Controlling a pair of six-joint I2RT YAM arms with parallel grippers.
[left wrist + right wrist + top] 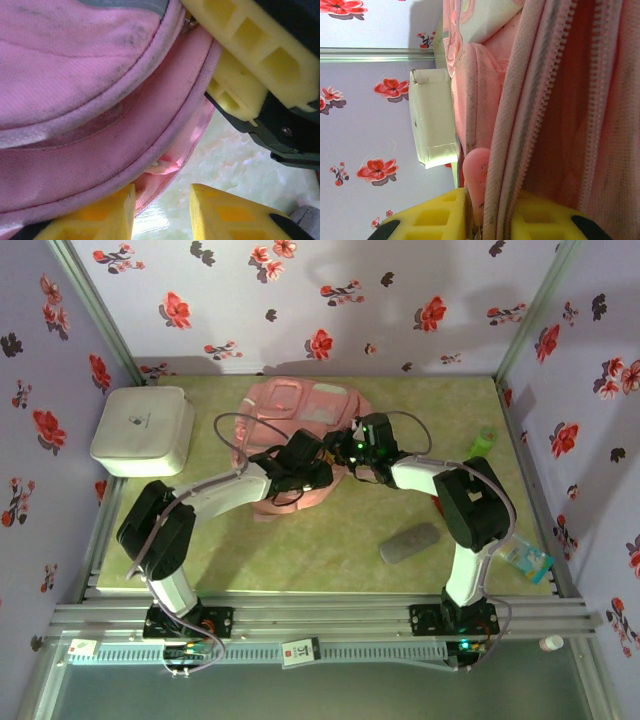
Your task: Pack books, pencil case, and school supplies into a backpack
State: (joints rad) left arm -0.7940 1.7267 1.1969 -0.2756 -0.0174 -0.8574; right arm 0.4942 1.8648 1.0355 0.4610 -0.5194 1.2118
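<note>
Your backpack (300,415) lies flat in the middle of the green table (330,550), toward the far wall, and both arms meet over its near edge. Your left arm (215,495) comes up from the near-left base, folds at the elbow and stretches low to the right, its wrist at the bag's near rim. Your right arm (470,505) stands on the near-right base, bends at a high elbow and reaches left to the same rim, the two wrists close together.

In the right wrist view, your right gripper (490,207) is clenched on the backpack's zip edge, with the pink pull tab (476,175) between its yellow fingers. The zip gapes there, but you cannot tell what is inside.

In the left wrist view, your left gripper (162,202) is released. Its fingers stand apart with table showing between them, and the bag's seam lies against the left one.

The white box (143,430) sits closed at the far left, well apart from the bag. The pencil case (410,542) lies on the table near the right arm, outside the backpack. A small green object (484,443) rests by the right wall.
</note>
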